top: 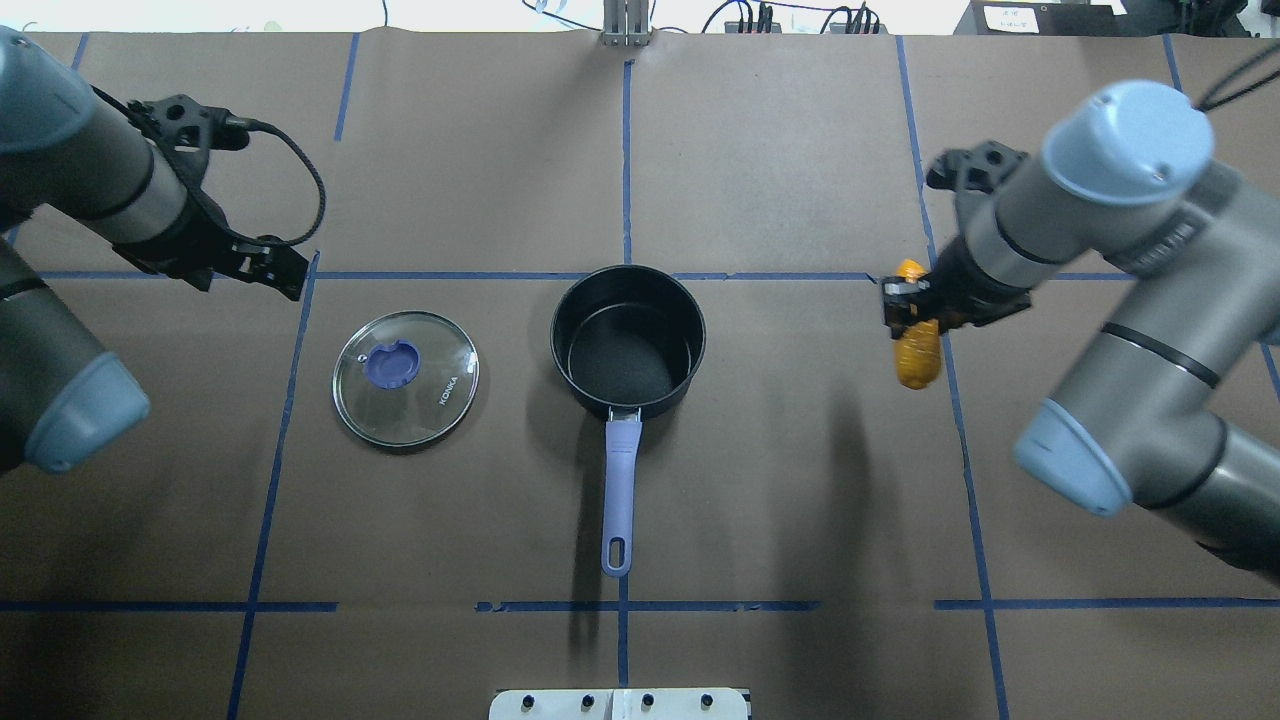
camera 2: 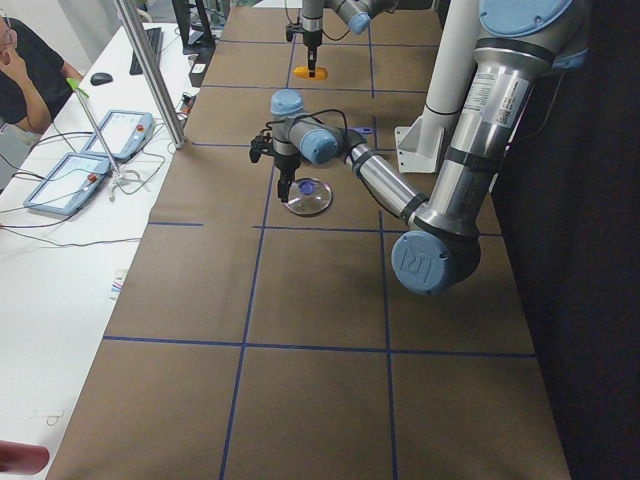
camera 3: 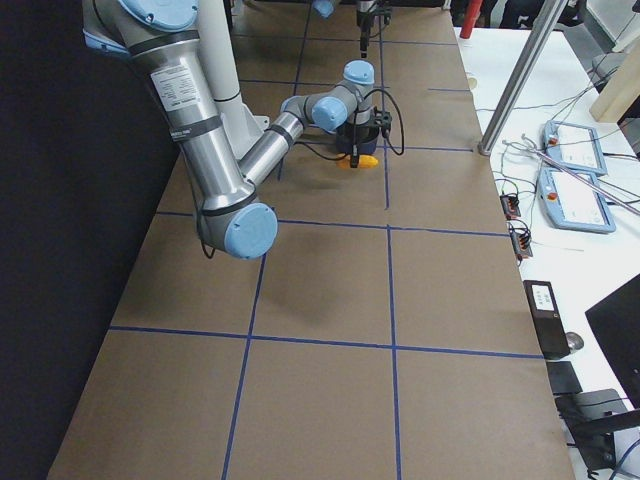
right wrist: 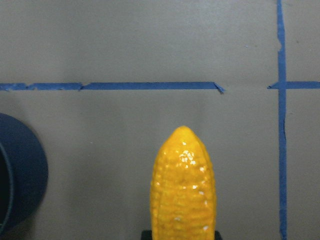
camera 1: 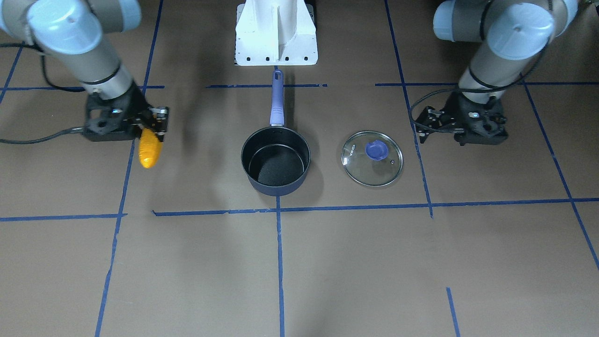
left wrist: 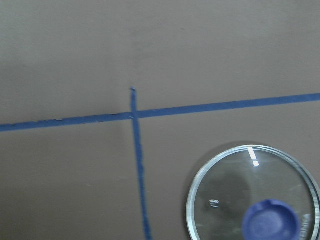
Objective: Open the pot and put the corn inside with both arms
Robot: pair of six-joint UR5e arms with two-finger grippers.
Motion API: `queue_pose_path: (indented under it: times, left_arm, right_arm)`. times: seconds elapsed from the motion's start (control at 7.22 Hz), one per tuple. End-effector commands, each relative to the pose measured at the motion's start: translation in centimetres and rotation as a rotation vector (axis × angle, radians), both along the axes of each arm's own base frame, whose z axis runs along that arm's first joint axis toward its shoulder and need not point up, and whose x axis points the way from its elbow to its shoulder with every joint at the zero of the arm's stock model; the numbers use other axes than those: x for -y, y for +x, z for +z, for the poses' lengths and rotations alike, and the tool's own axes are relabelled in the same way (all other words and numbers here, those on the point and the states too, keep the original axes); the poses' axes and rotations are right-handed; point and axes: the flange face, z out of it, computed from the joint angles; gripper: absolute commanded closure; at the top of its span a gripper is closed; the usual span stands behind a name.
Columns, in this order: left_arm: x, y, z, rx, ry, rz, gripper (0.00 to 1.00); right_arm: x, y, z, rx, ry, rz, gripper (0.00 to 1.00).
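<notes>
On the brown counter (top: 800, 500), nearest the robot's base, the pot's lavender handle (top: 620, 480), long axis running straight back toward the base. Just beyond it the pot (top: 628, 345) itself, upright, uncovered, black inside. Near it on the robot's left, lying flat and apart from it, the glass lid (top: 405, 378), blue knob (top: 392, 364) upward; cut off by the lower right edge in the left wrist view. Well apart on the pot's right, the corn (top: 917, 355), pinched around its middle by the right tool (top: 905, 300), closed onto it. Long axis roughly level, tapered tip pointing away from the base. Gripped middle hidden between the fingers; the tip is clear of the paper. In the right wrist view, only a sliver of pot wall, cut by the left edge. Farther out, past the lid, the left tool (top: 275, 268), hanging beside a blue tape line (top: 290, 400). Fingers missing from the wrist view, but the jaws stand wide open.
</notes>
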Motion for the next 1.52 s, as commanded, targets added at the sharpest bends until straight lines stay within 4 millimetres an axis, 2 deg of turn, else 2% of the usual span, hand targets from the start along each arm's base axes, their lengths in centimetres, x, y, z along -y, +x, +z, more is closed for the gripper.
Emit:
queue_pose_path:
  times: [0.0,0.14,0.28,0.42,0.55,0.69,0.83,0.97,1.11,1.39]
  left_arm:
    - [0.9,-3.2,3.2,0.030,0.026,0.043,0.00]
    - [1.7,-4.6,4.7,0.052,0.056,0.074,0.00]
    - [2.6,-6.0,6.3,0.072,0.062,0.086,0.00]
    - [2.9,-7.3,7.5,0.087,0.084,0.112,0.00]
    - [3.5,-8.7,8.1,0.094,0.088,0.105,0.00]
    - [3.3,-9.4,9.0,0.062,0.060,0.120,0.00]
    - [3.6,-10.2,10.0,0.033,0.041,0.136,0.00]
    - [4.5,-12.5,11.2,0.043,0.060,0.141,0.00]
    - [5.2,-14.7,12.5,0.049,0.060,0.132,0.00]
    - [5.2,-18.7,16.3,0.032,0.049,0.153,0.00]
  right_arm:
    - [-0.8,-6.0,-7.7,0.033,-0.051,0.039,0.99]
    - [-0.8,-9.8,-10.8,0.032,-0.065,0.073,0.99]
    - [0.1,-13.3,-12.9,0.022,-0.083,0.089,0.99]
    - [0.7,-16.7,-12.6,0.038,-0.073,0.104,0.98]
    - [0.4,-18.3,-11.9,0.035,-0.069,0.123,0.98]
    - [-0.4,-19.0,-11.5,0.030,-0.085,0.124,0.96]
    - [-0.7,-19.6,-10.7,0.016,-0.091,0.117,0.86]
    - [-0.7,-19.8,-10.6,0.011,-0.095,0.118,0.55]
    - [-0.7,-19.8,-10.6,0.013,-0.096,0.118,0.04]
    - [-0.8,-19.4,-11.9,0.039,-0.096,0.129,0.01]
